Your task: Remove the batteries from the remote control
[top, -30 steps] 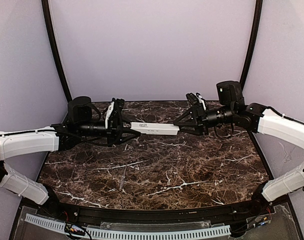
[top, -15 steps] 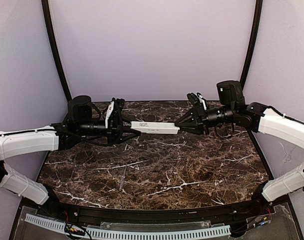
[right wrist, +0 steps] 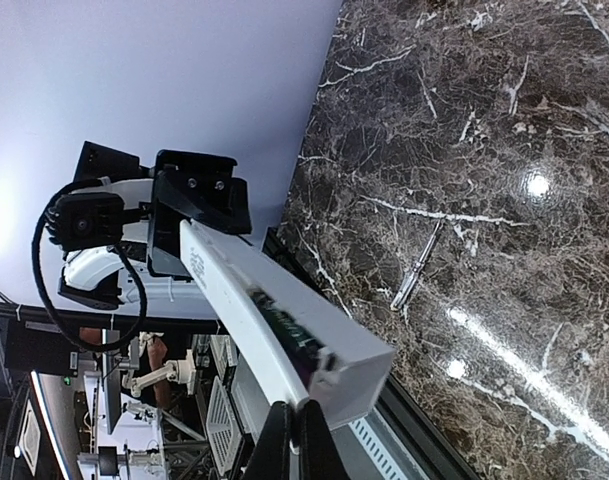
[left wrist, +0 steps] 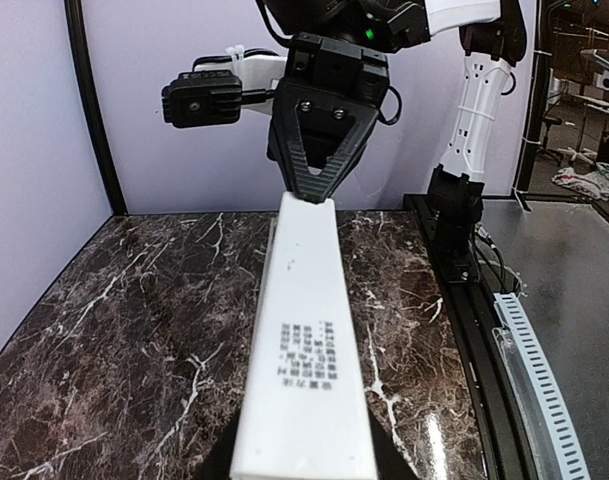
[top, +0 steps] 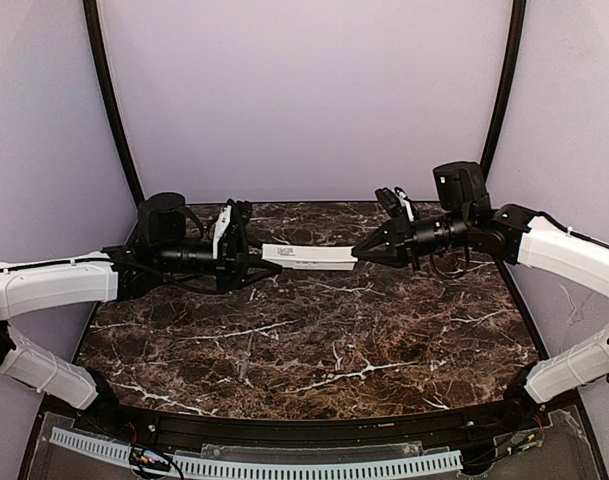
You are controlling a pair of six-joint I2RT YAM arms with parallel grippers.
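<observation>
**The right gripper [top: 360, 252] is pressing shut at the end of the remote [top: 309, 257]**

A second ago its fingers were spread around the remote's 3 o'clock end. Now they are pressing together against that end, and whether they are nipping an edge cannot be told. The remote is hanging in the air over the 12 o'clock side of the table [top: 384, 340], much where it was. The left gripper [top: 256, 260] is still pinching its 9 o'clock end. A thin, pen-like metal tool is lying on the table at the remote's 7 o'clock, unmoved. In the left wrist view the remote is covering the left fingers almost wholly. In the right wrist view an opening near the remote's close end is showing dark and green, its contents unclear
</observation>
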